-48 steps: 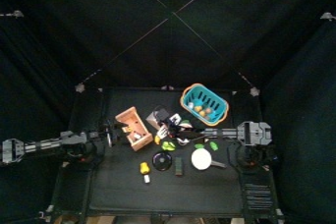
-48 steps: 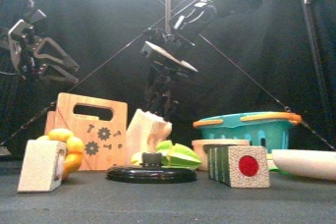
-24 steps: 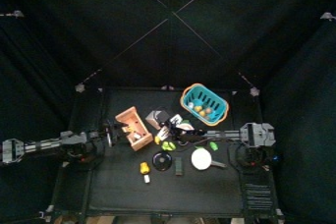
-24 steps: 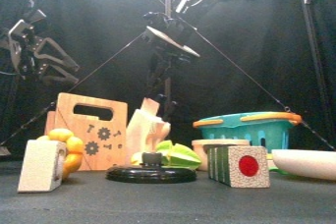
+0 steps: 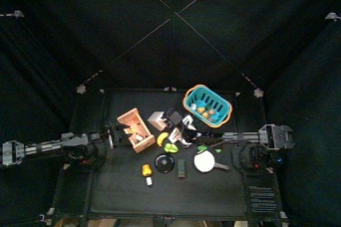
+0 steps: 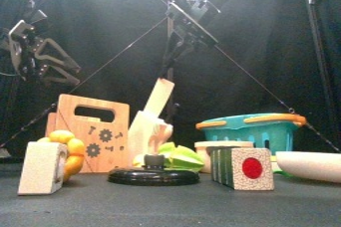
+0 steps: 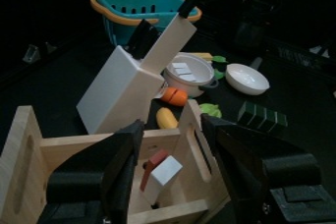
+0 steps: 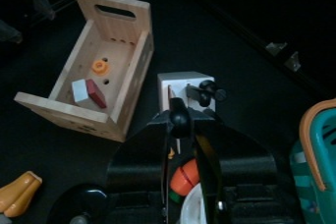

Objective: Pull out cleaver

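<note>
A pale wooden knife block (image 6: 152, 137) stands mid-table behind a black round lid. The cleaver (image 6: 159, 101) has its pale blade drawn most of the way up out of the block, tilted, with only its lower end in the slot. My right gripper (image 6: 173, 48) is shut on the cleaver's black handle above the block; the right wrist view shows the handle (image 8: 180, 140) edge-on between the jaws, over the block's top (image 8: 186, 87). My left gripper (image 7: 171, 165) is open and empty, held over the wooden crate (image 7: 59, 164). The block (image 7: 121, 90) and blade (image 7: 174, 39) show in the left wrist view.
A wooden crate (image 6: 91, 129) stands left of the block and a teal basket (image 6: 253, 129) to the right. In front are a yellow pepper, a beige block (image 6: 40, 167), a black lid (image 6: 154, 176), a striped block with a red dot (image 6: 248, 167) and a white frying pan.
My right gripper has risen with the cleaver's handle, and the blade has come up out of the block. The left arm has not moved.
</note>
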